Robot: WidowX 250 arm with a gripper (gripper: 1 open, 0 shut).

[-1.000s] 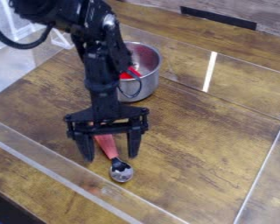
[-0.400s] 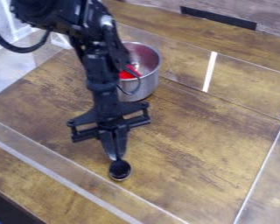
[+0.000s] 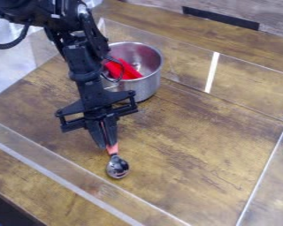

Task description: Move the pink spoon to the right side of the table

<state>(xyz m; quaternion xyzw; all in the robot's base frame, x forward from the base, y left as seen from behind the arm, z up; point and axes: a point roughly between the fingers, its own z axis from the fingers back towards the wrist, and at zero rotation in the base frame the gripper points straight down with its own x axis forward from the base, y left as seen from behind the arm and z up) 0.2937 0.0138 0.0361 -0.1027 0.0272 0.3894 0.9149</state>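
The pink spoon (image 3: 117,167) lies near the front middle of the table (image 3: 197,132). Its shiny round bowl points toward the camera and its salmon handle runs up between the fingers. My gripper (image 3: 109,146) points almost straight down, its black fingers closed together on the handle just above the bowl. The bowl sits at or just over the wood; I cannot tell whether it touches.
A steel pot (image 3: 139,71) holding a bright red object (image 3: 120,68) stands behind the arm. Clear acrylic walls edge the table, with the front wall (image 3: 49,168) close to the spoon and a right wall (image 3: 268,168) further off. Bare wood stretches to the right.
The fingers stood open astride the handle, then closed on it. The arm has since shifted left in the picture and rolled slightly, and the spoon's bowl moved a little with it.
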